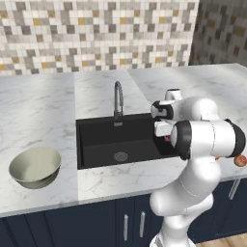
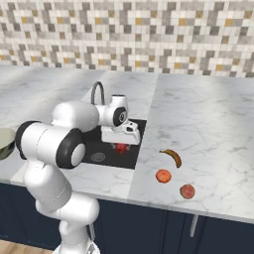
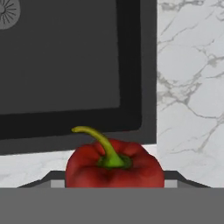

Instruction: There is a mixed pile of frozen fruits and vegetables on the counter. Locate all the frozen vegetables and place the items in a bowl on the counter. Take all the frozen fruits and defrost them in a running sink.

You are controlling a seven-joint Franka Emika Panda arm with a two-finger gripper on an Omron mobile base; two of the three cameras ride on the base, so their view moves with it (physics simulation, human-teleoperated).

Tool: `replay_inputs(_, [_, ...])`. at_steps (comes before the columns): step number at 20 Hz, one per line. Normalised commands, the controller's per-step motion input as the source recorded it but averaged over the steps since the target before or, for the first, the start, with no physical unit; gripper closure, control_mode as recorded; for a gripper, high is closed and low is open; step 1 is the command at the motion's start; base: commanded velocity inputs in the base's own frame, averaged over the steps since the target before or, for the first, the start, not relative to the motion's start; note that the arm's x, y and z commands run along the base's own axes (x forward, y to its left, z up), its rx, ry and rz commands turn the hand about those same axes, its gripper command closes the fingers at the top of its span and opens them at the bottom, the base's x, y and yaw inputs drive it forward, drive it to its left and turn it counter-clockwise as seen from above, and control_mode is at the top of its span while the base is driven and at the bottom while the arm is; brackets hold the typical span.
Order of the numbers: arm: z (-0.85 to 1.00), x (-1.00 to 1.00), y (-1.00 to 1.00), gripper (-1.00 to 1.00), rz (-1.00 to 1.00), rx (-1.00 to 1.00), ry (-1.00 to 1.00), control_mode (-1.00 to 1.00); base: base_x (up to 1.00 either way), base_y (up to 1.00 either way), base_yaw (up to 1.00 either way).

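A glossy red pepper-like vegetable (image 3: 113,168) with a green stem sits between my fingers, and my gripper (image 2: 121,147) is shut on it above the right part of the black sink (image 2: 104,153). A sliver of that red vegetable (image 1: 167,139) peeks out beside my forearm. On the marble counter (image 2: 208,129) right of the sink lie a curved yellow-orange banana (image 2: 172,157), a round orange-red fruit (image 2: 163,176) and a reddish-peach ball (image 2: 187,191). The beige-grey bowl (image 1: 34,166) stands left of the sink (image 1: 120,140).
A curved grey faucet (image 1: 118,99) rises behind the basin, whose round drain (image 1: 120,156) shows at the bottom. A tiled wall (image 1: 96,34) backs the counter. Dark navy cabinets (image 1: 96,222) run below its front edge.
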Motion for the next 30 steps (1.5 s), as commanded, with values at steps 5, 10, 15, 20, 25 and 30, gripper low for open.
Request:
replay_inputs(5, [0.16, -0.06, 0.46, 1.00, 0.05, -0.01, 0.00, -1.00, 0.00, 0.00, 0.00])
replay_inputs(10, [0.13, -0.10, 0.45, 1.00, 0.03, 0.00, -0.02, -1.00, 0.00, 0.00, 0.00])
replay_inputs(15, [0.13, -0.10, 0.44, 1.00, 0.02, 0.00, -0.03, -1.00, 0.00, 0.00, 0.00])
replay_inputs(20, [0.09, -0.06, 0.47, 1.00, 0.02, 0.00, -0.01, -1.00, 0.00, 0.00, 0.00])
replay_inputs(25, [0.06, -0.02, 0.49, 1.00, 0.01, 0.01, 0.00, -1.00, 0.00, 0.00, 0.00])
replay_inputs(30, [0.04, -0.05, 0.47, 1.00, 0.00, 0.01, -0.01, -1.00, 0.00, 0.00, 0.00])
